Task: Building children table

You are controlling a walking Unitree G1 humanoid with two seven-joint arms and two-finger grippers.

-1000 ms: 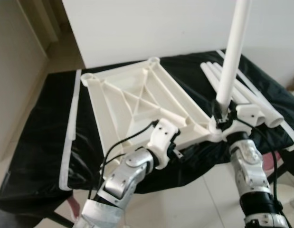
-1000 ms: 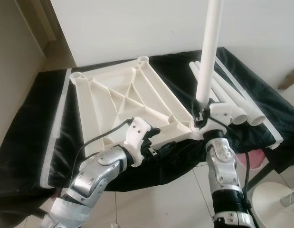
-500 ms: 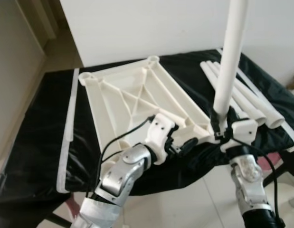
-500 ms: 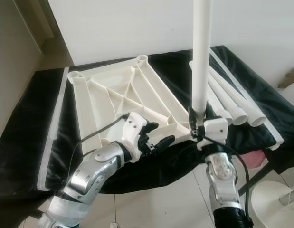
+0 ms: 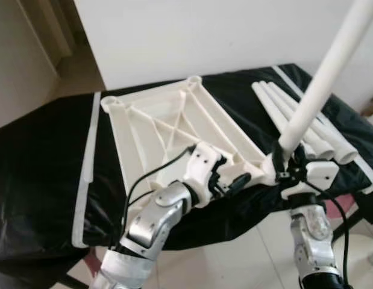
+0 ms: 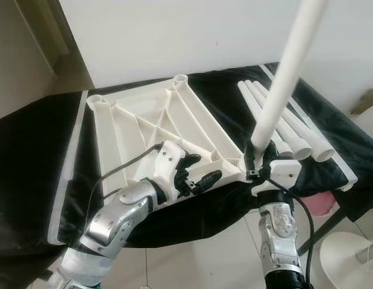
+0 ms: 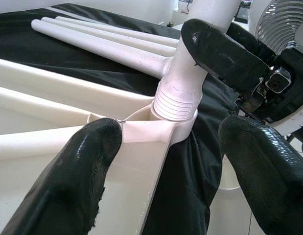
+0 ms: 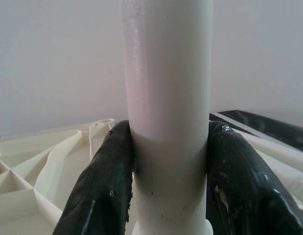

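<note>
White plastic tabletop [image 5: 174,129], inverted at frame centre on a black sheet [image 5: 41,168]. Your right gripper [image 8: 166,181] pinches the table leg [image 5: 322,78], whose threaded end sits in the near corner socket [image 7: 163,129], leaning toward upper right. Your left gripper [image 7: 171,161] stands spread beside that corner. Next, judge: straighten the leg and screw it home. Spare legs [image 5: 294,117] lie at right; pale wall behind.

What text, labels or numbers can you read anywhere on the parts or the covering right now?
None: no readable text, label, brand or number in any view.
The upturned tabletop, the leg held in the right gripper, the spare legs and the black sheet are all plain.
The left gripper at the tabletop's corner socket carries no marking either.
</note>
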